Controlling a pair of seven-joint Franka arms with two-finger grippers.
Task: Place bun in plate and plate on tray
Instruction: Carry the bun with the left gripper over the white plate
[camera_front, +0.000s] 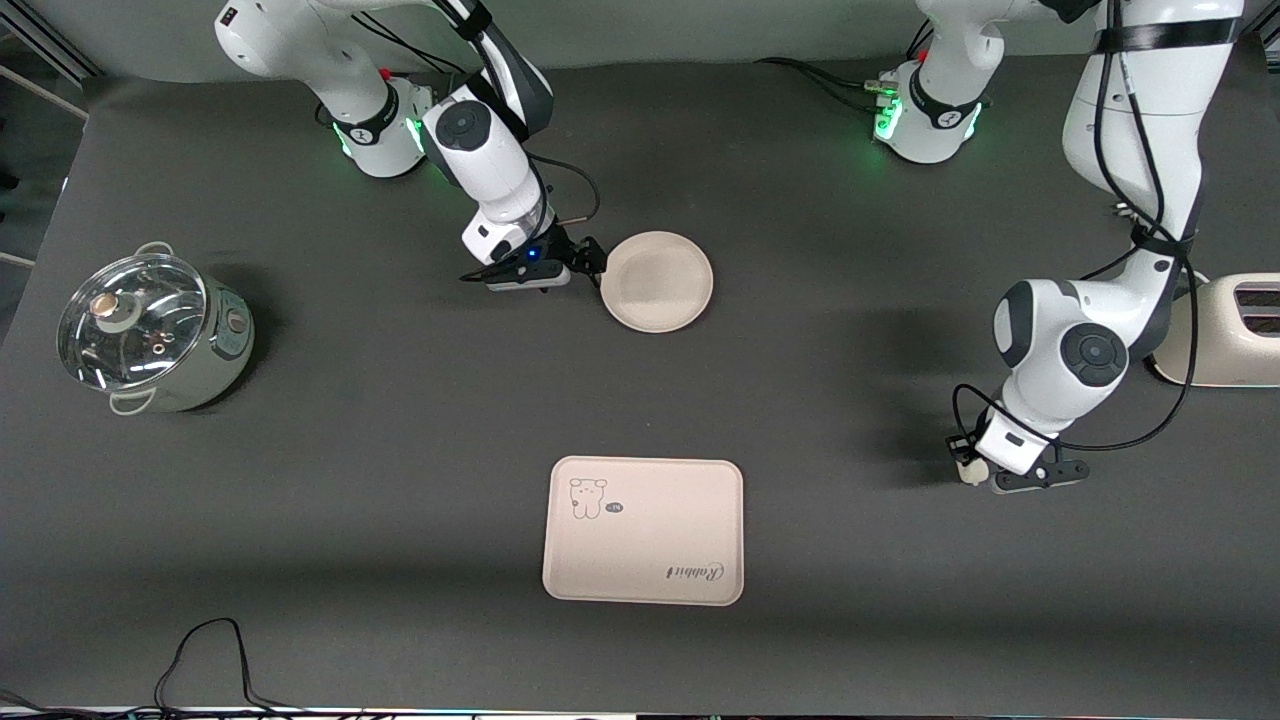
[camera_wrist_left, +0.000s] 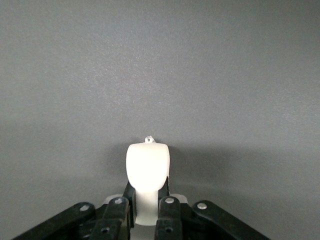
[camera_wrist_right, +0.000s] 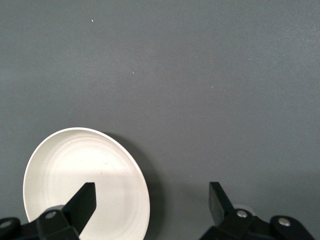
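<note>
The white bun (camera_front: 966, 468) is pinched in my left gripper (camera_front: 974, 475), low over bare table toward the left arm's end, well apart from the tray. In the left wrist view the bun (camera_wrist_left: 147, 160) bulges out past the shut fingers of the left gripper (camera_wrist_left: 147, 194). The round cream plate (camera_front: 657, 281) lies empty on the table. My right gripper (camera_front: 592, 262) is open at the plate's rim on the right arm's side. In the right wrist view the right gripper (camera_wrist_right: 151, 197) has one finger over the plate (camera_wrist_right: 85, 175) and one over the table. The tray (camera_front: 645, 530) lies empty, nearer the front camera.
A cream electric pot with a glass lid (camera_front: 150, 330) stands at the right arm's end of the table. A cream toaster (camera_front: 1235, 330) stands at the left arm's end, beside the left arm. A black cable (camera_front: 210, 660) lies at the front edge.
</note>
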